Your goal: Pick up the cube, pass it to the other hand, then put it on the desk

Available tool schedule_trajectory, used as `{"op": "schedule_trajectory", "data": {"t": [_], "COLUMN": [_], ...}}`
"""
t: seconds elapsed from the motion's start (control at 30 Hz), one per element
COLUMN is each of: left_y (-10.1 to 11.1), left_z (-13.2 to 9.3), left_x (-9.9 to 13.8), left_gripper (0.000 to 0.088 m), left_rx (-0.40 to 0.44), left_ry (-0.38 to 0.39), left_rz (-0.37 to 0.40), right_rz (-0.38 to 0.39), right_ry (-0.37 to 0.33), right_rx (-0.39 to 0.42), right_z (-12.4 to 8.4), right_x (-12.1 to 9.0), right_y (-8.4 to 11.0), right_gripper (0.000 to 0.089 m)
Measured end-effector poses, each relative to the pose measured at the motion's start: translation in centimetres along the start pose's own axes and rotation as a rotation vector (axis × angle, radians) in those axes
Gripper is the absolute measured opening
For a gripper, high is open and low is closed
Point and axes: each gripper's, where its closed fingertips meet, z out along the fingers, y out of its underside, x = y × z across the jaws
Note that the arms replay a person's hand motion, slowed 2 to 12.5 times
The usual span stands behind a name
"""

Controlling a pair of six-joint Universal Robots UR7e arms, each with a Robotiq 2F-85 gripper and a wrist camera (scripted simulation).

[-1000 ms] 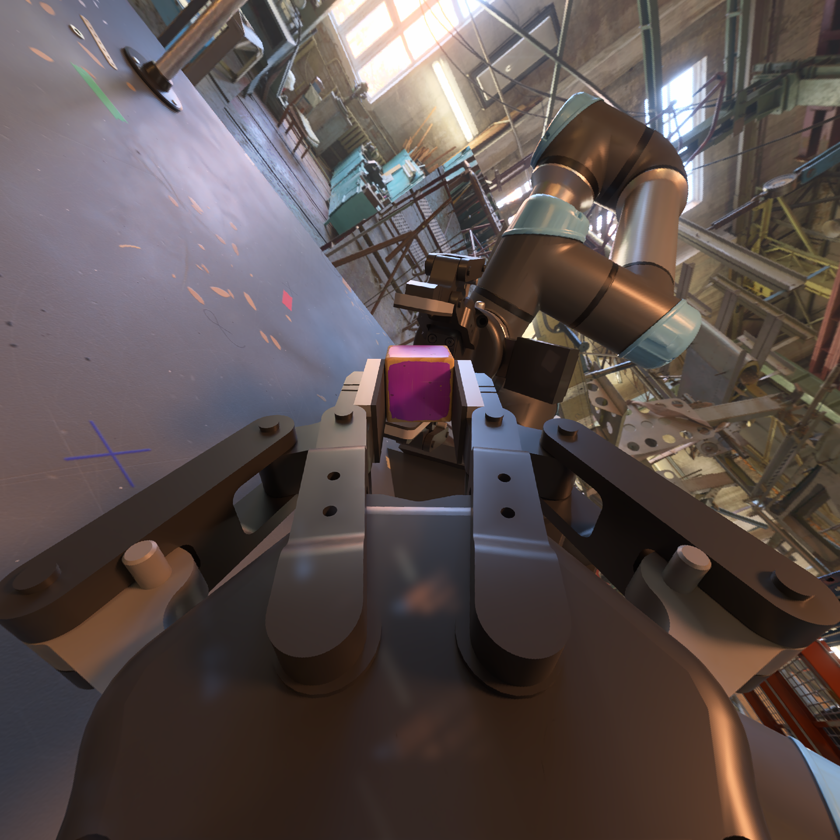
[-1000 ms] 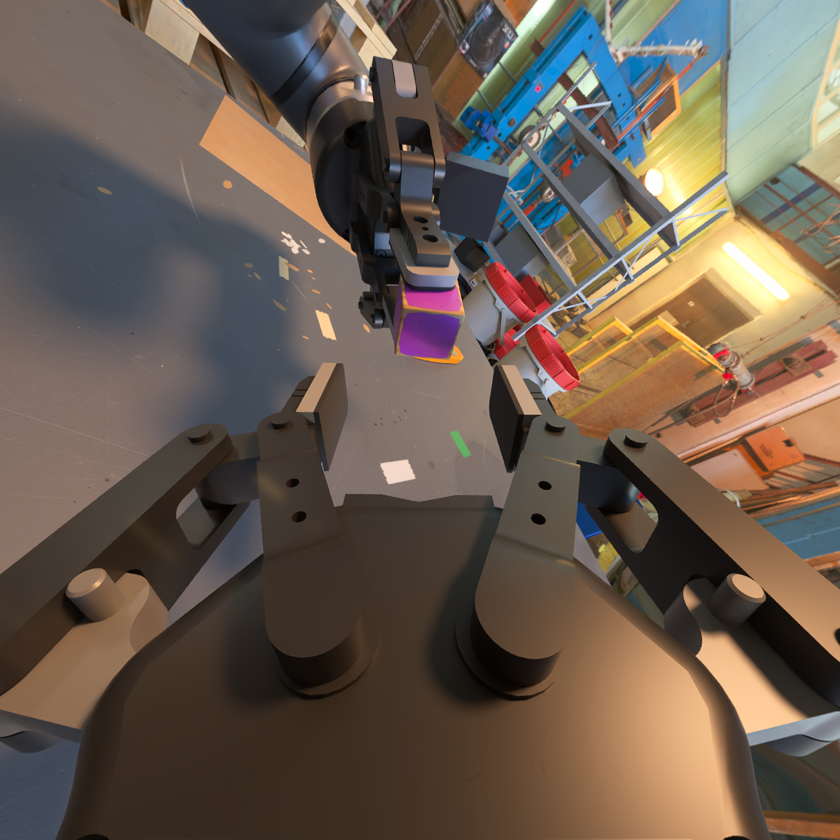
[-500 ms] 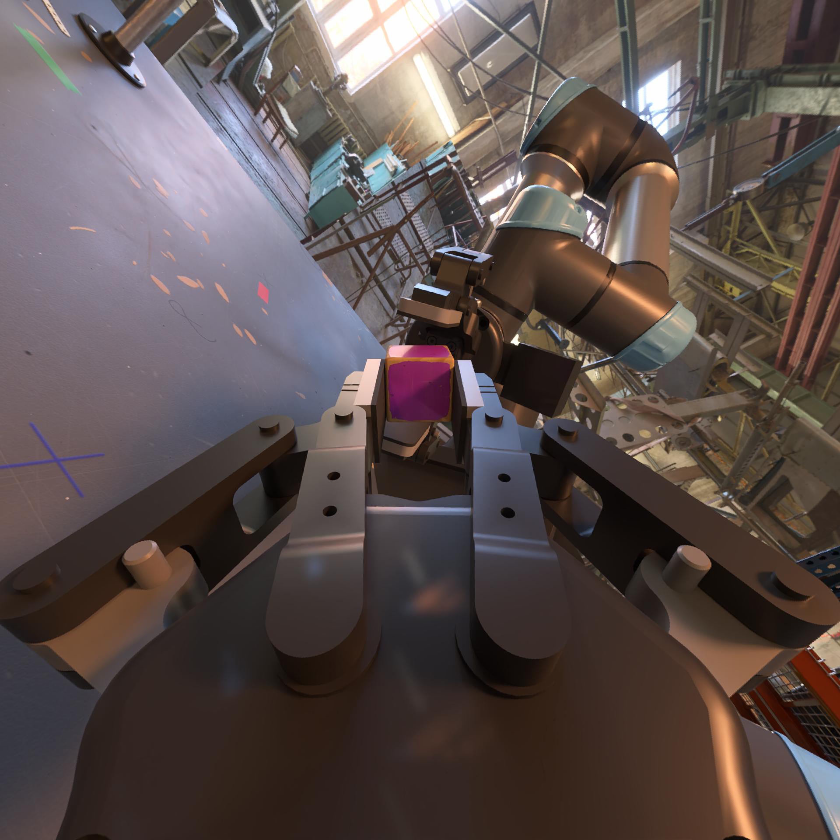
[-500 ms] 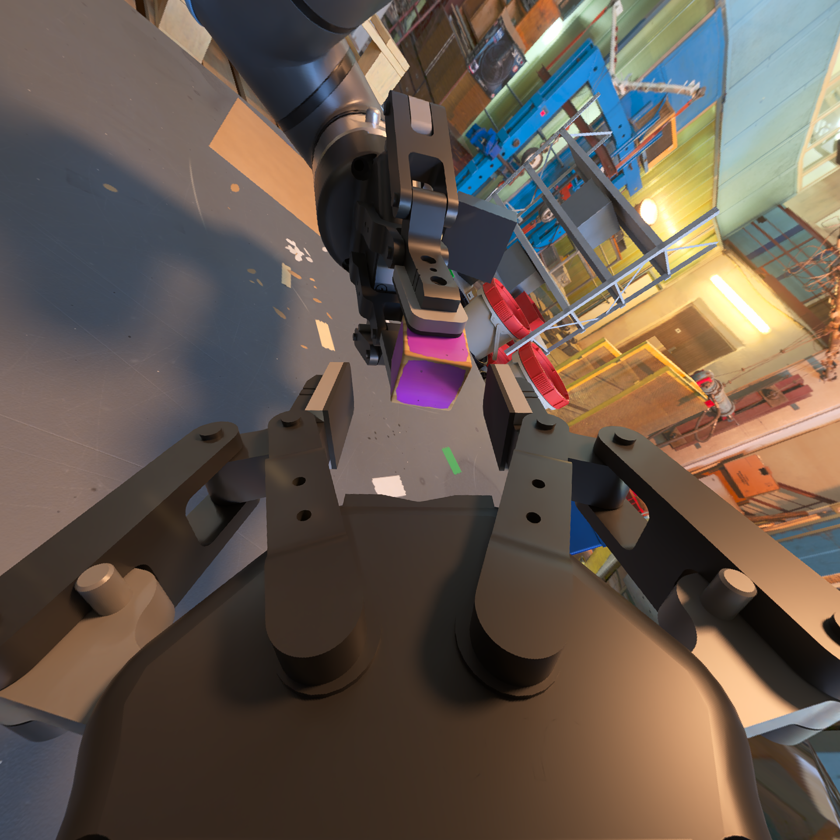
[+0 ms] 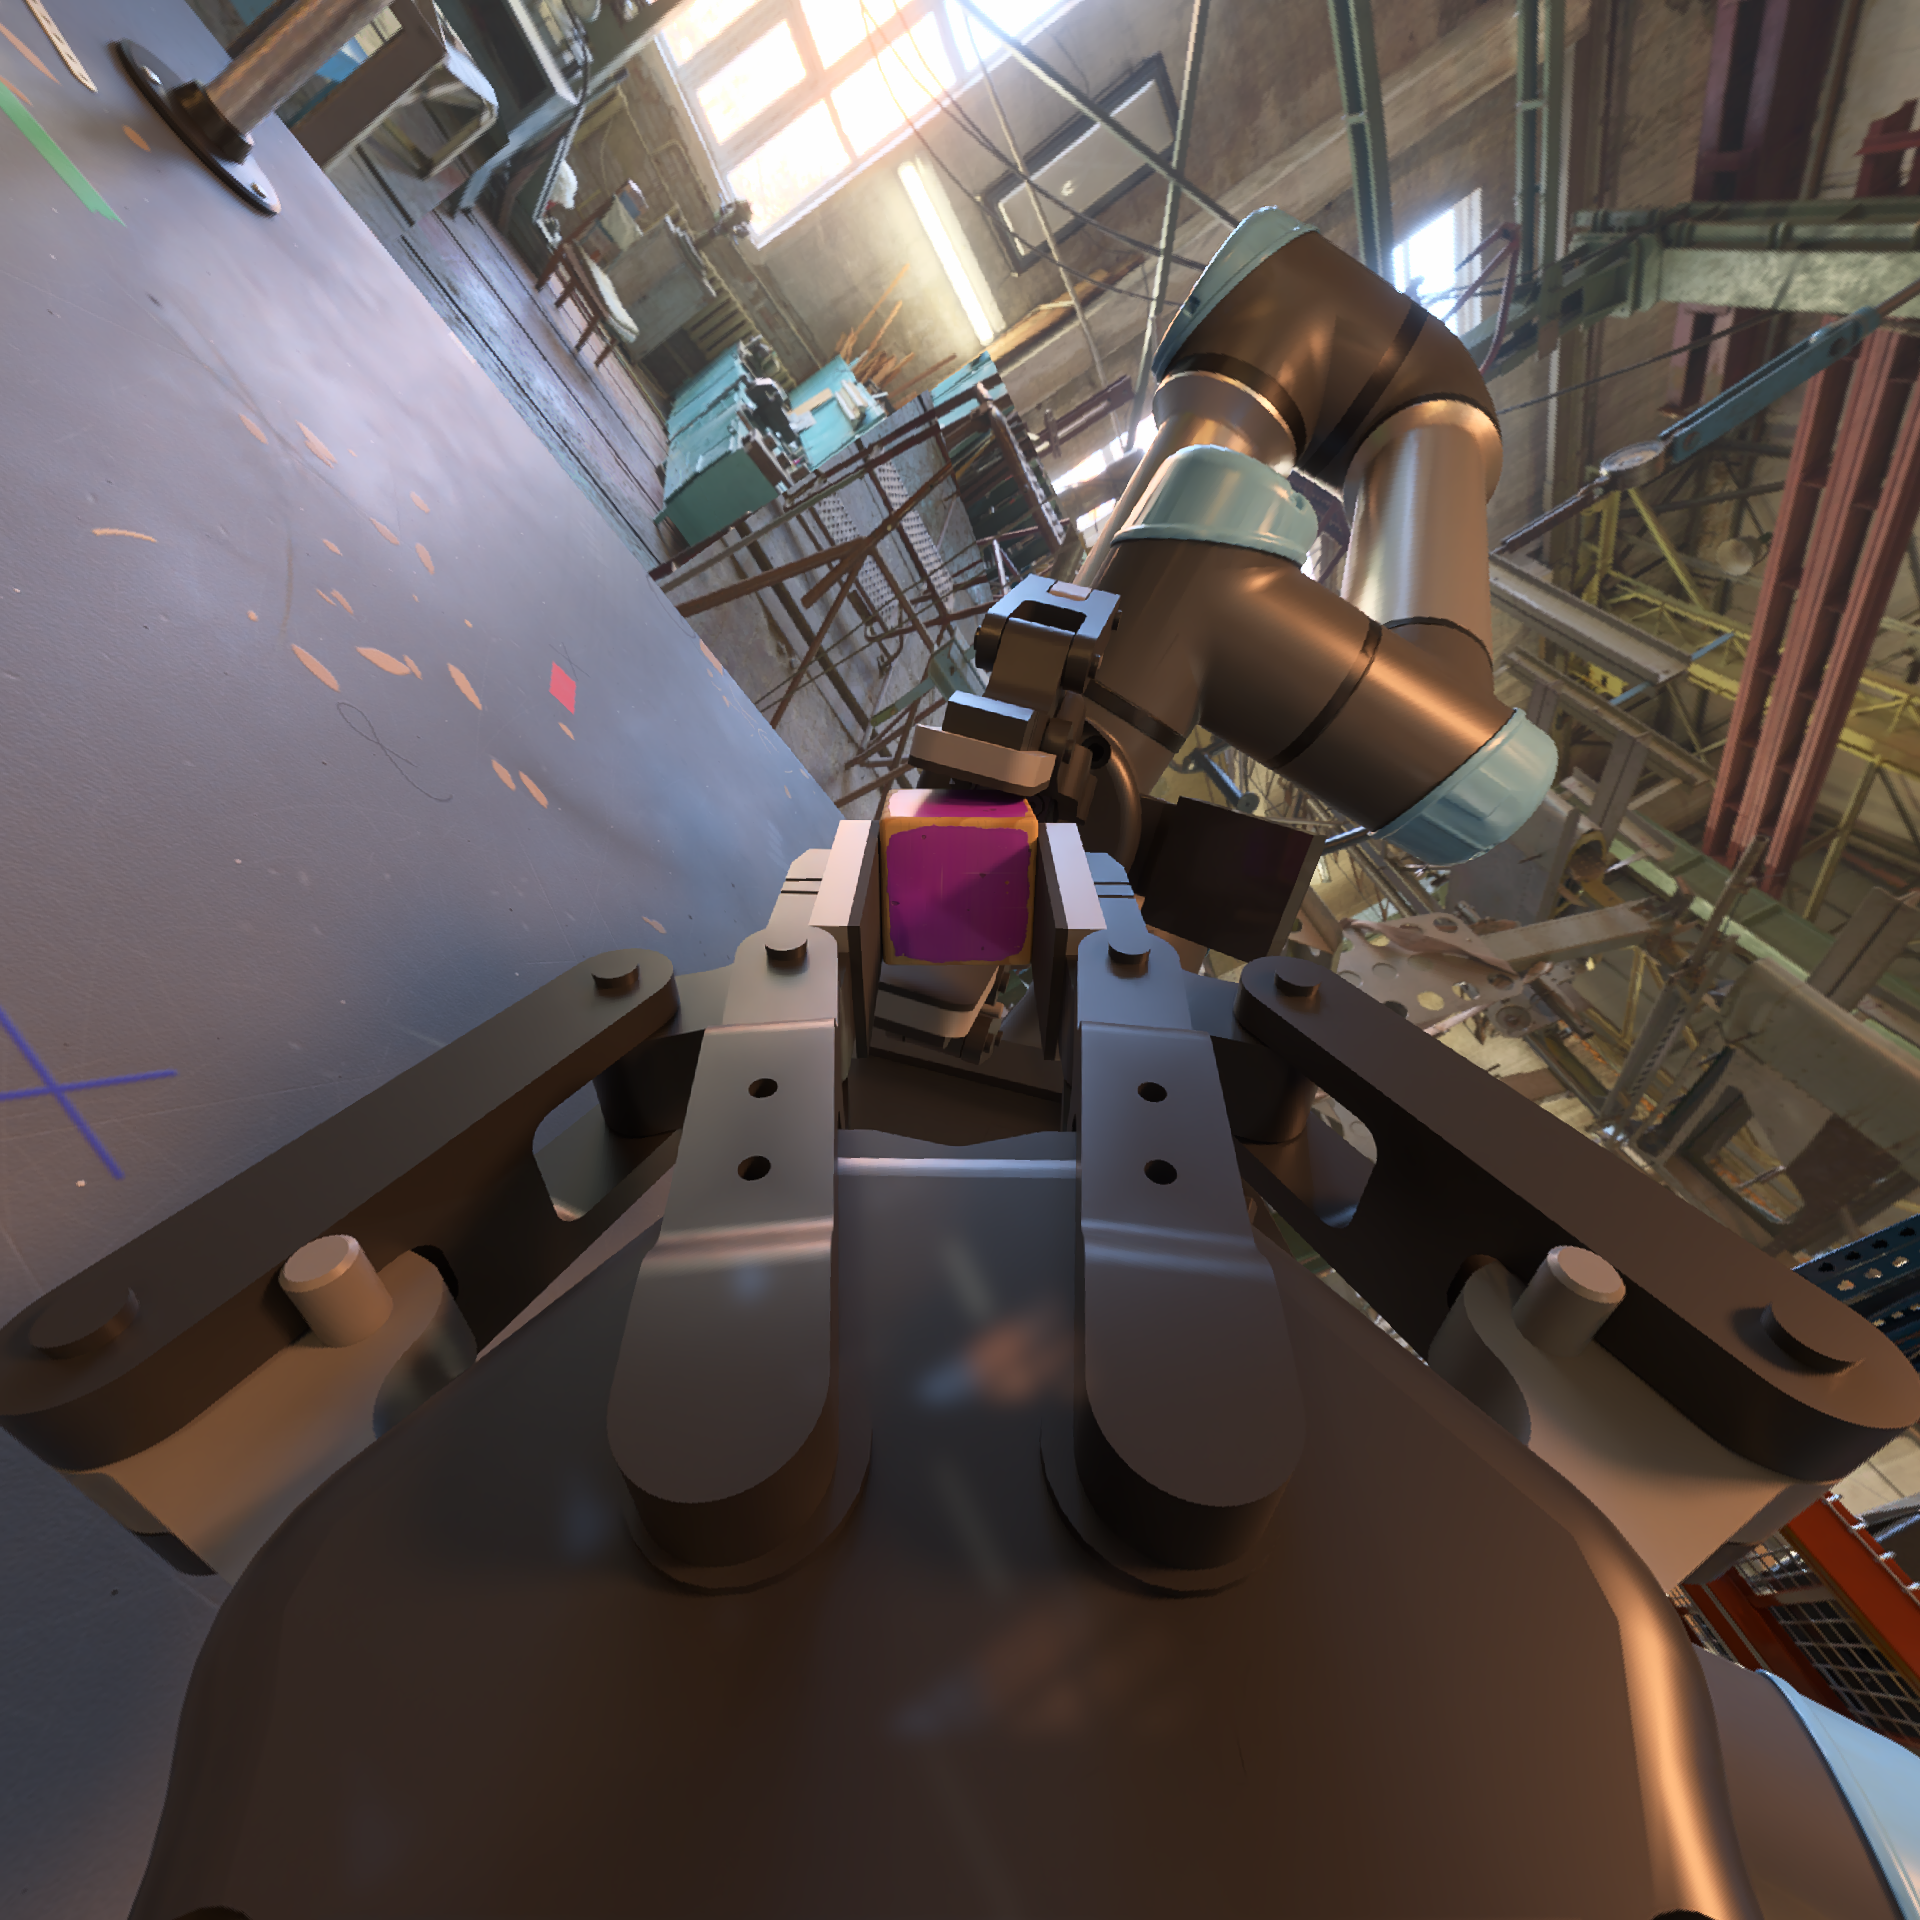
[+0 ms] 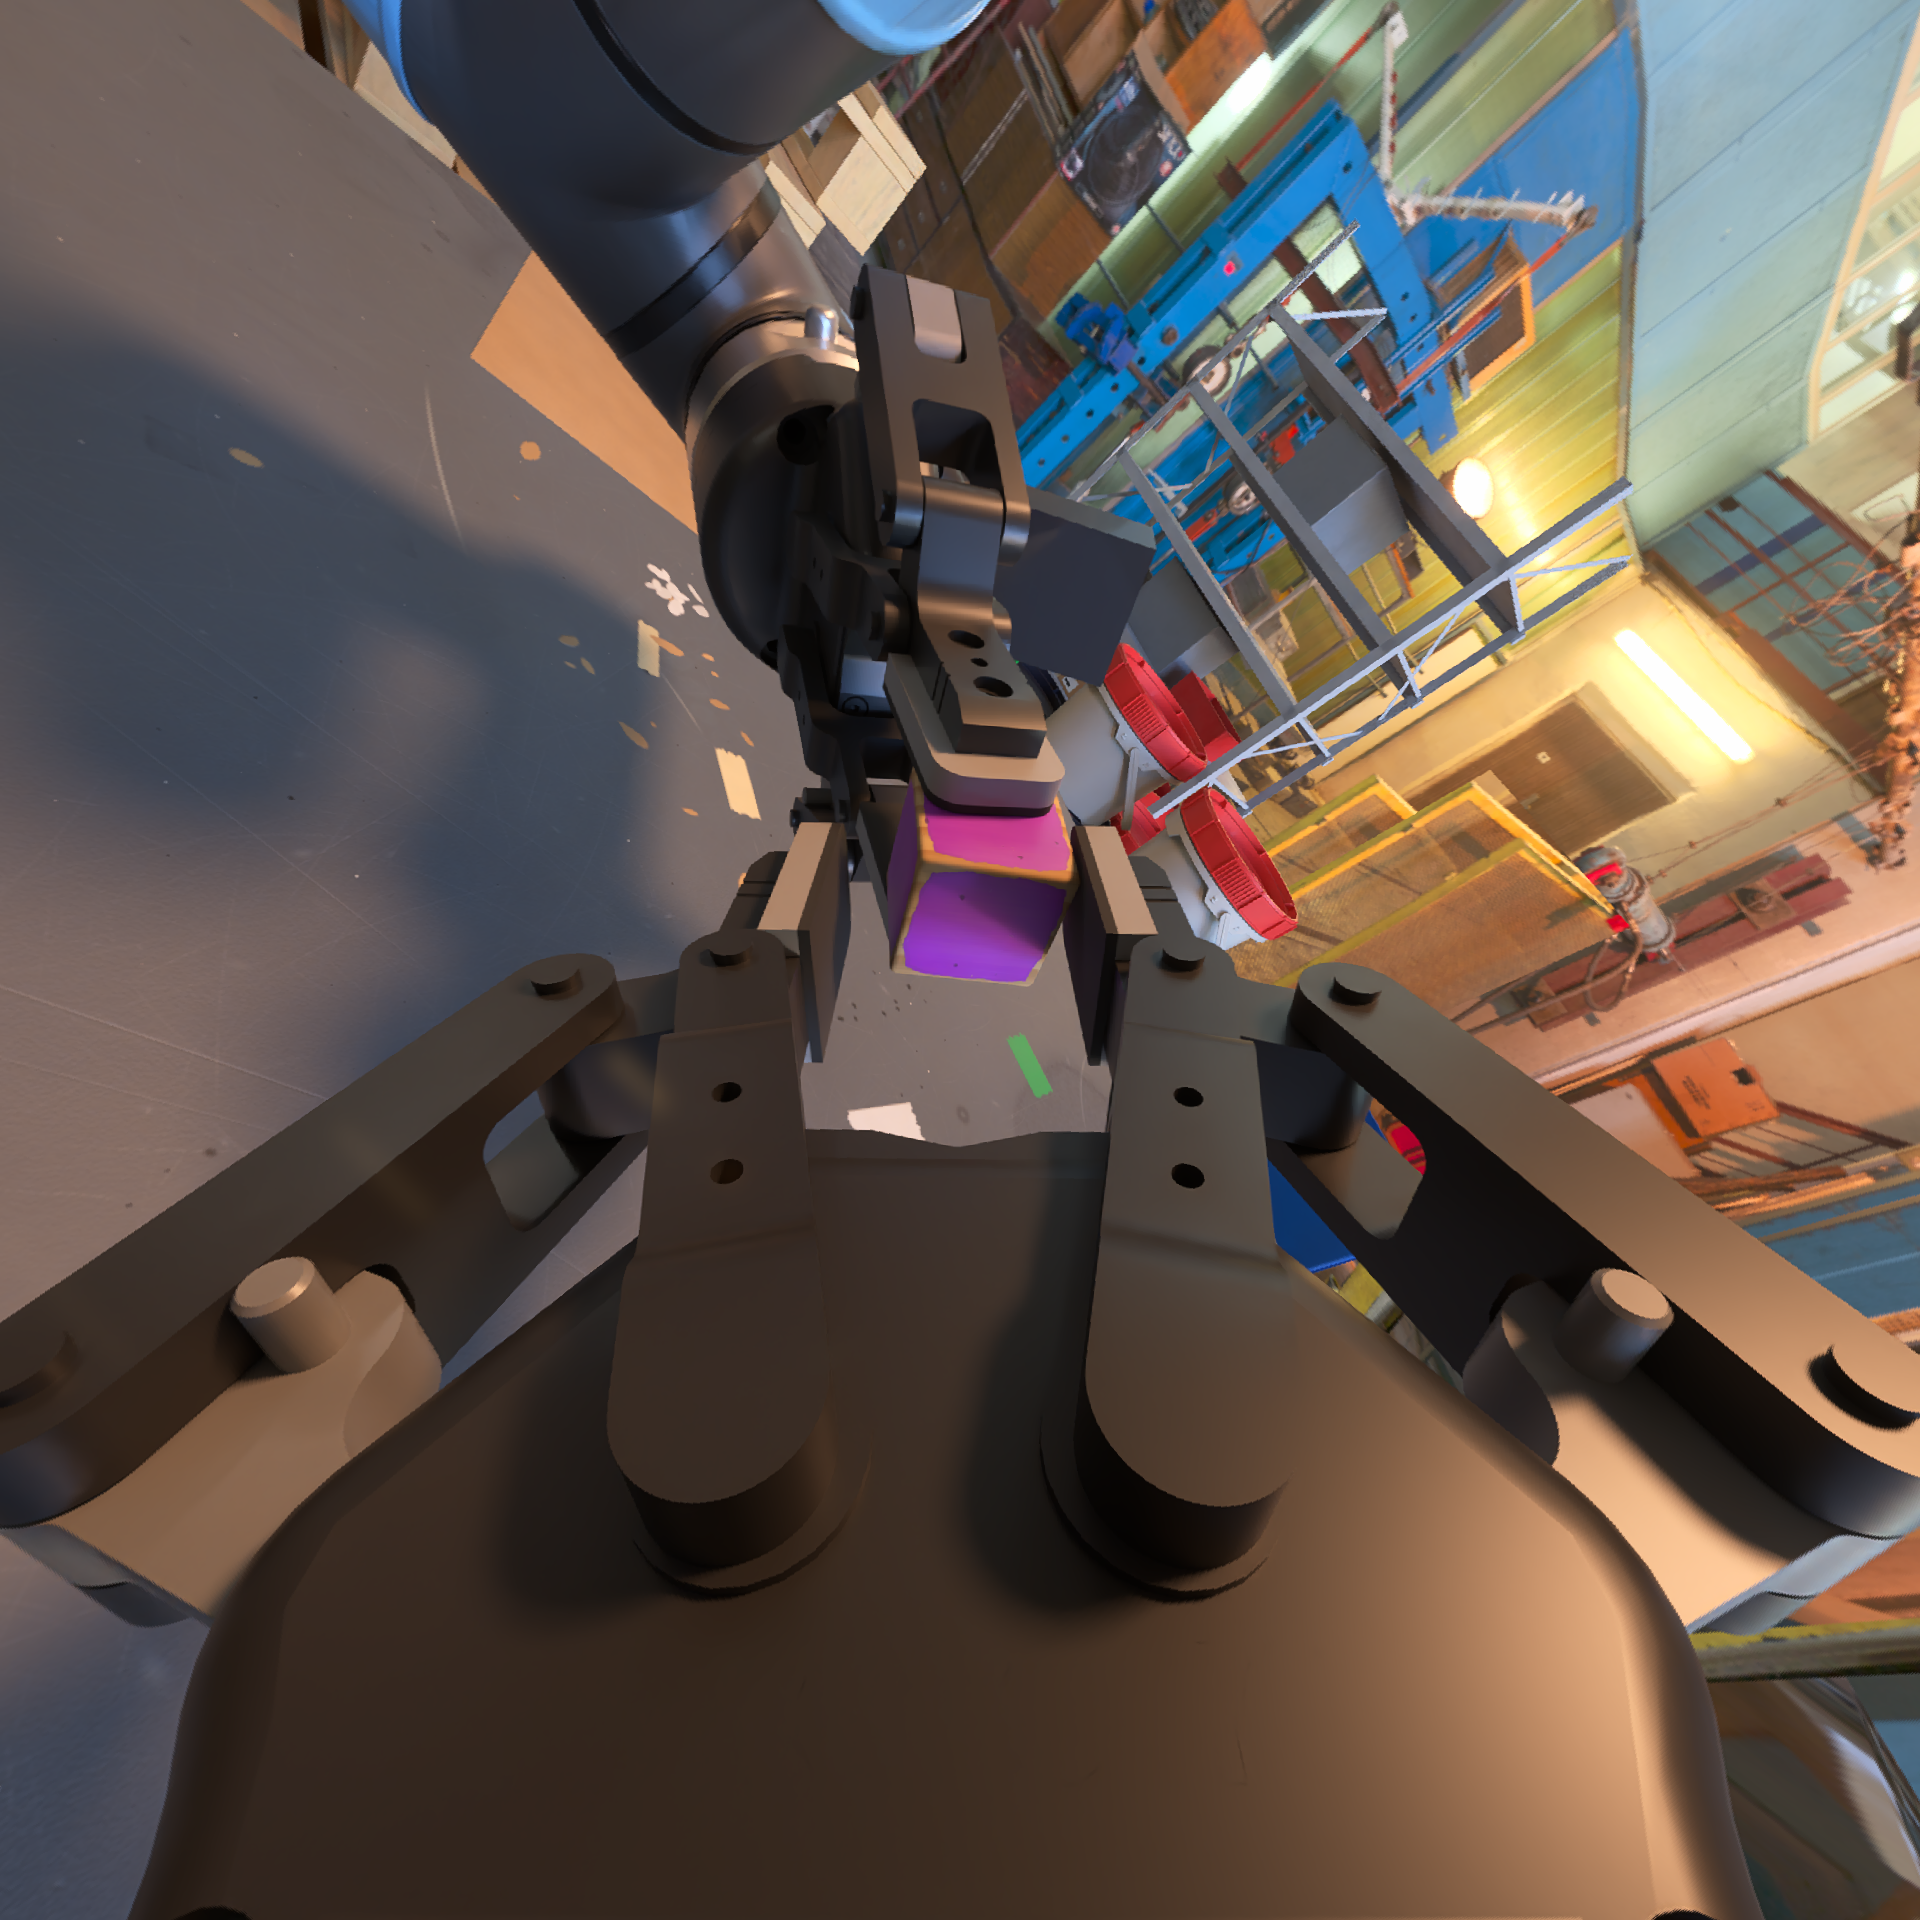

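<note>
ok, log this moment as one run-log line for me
stage: handover in air | cube: purple, above desk | left gripper: shut on cube | right gripper: fingers flank cube, small gaps | next: right probably closes

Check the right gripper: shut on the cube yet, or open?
Open. In its own wrist view the right gripper brackets the cube, but a gap shows at each pad. The left gripper is the one clamping it.

Between my jaws I see the cube (image 5: 956, 885), magenta-purple faces with orange edging. Beyond them, grey bench (image 5: 260, 644) flecked orange, one red diamond mark (image 5: 562, 687).
</note>
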Motion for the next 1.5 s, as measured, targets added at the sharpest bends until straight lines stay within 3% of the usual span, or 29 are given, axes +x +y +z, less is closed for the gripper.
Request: {"op": "schedule_trajectory", "data": {"t": [0.17,0.8,0.9,1.1,1.5], "left_y": [0.1,-0.2,-0.5,-1.1,-2.1], "left_z": [0.0,0.2,0.0,-0.5,-2.0], "left_x": [0.0,0.1,0.3,0.6,0.9], "left_gripper": [0.025,0.0255,0.0381,0.051,0.0518], "left_rx": [0.008,0.061,0.081,0.12,0.179], "left_ry": [0.015,0.066,0.07,0.061,-0.048], "left_rz": [-0.005,-0.01,-0.001,0.031,0.129], "right_rz": [0.011,0.065,0.07,0.083,0.106], "right_ry": [0.004,0.009,0.01,0.016,0.03], "right_rx": [0.0,0.008,0.003,-0.001,-0.092], "right_z": [0.0,-0.4,-0.7,-1.4,-3.4], "right_x": [0.2,0.4,0.4,0.8,3.1], "right_y": [0.0,-0.1,0.2,0.4,2.4], "right_gripper": [0.0314,0.029,0.0258,0.0258,0.0258]}}
